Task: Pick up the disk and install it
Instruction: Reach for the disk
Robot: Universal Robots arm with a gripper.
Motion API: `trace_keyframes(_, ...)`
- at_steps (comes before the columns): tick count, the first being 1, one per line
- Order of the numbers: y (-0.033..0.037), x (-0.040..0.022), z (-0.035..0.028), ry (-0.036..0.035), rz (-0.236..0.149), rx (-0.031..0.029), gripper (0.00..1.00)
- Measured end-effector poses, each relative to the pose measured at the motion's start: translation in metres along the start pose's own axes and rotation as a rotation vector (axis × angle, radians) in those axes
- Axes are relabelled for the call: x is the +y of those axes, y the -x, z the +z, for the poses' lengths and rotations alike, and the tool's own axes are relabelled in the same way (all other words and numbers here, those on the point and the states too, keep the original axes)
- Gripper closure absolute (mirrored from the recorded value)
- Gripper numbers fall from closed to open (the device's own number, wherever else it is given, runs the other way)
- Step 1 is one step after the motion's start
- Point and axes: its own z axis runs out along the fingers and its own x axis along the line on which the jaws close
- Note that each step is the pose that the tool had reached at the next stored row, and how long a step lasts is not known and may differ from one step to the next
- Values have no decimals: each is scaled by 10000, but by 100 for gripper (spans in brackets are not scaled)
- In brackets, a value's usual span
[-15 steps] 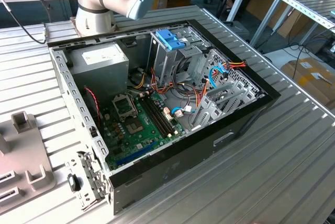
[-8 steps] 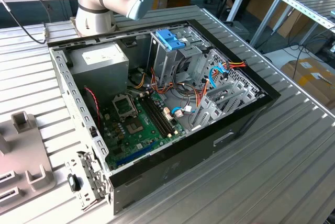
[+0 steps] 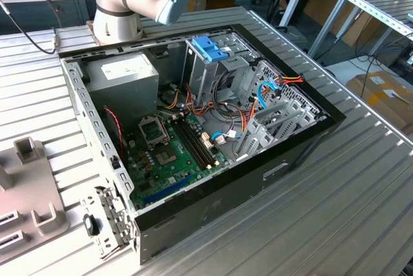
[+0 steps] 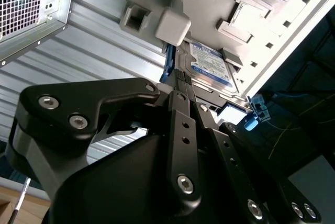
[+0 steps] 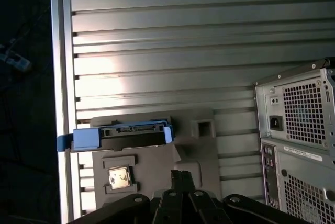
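Observation:
The disk (image 5: 121, 135), a grey drive with a white label in light-blue carrier rails (image 4: 211, 65), lies flat on a grey moulded holder (image 5: 201, 153) on the ribbed metal table. My gripper (image 5: 181, 175) hovers above the holder beside the disk and does not touch it. Its black fingers (image 4: 180, 85) are pressed together with nothing between them. In the exterior view, the open computer case (image 3: 303, 150) lies on its side, with a metal drive cage topped by a blue latch (image 3: 210, 49) at its far end.
The grey holder (image 3: 29, 192) sits at the exterior view's left, near the table edge. The case's rear panel with power socket and vents (image 5: 298, 130) stands close to the holder. A power supply (image 3: 122, 73), motherboard (image 3: 168, 153) and loose cables (image 3: 258, 95) sit inside the case.

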Motion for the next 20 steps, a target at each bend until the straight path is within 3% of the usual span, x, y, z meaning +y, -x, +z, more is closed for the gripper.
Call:
trace_keyframes(12, -115, -9, -2, 0, -1, 0, 89)
trace_keyframes(20, -126, -6, -1, 1, 1, -1, 89)
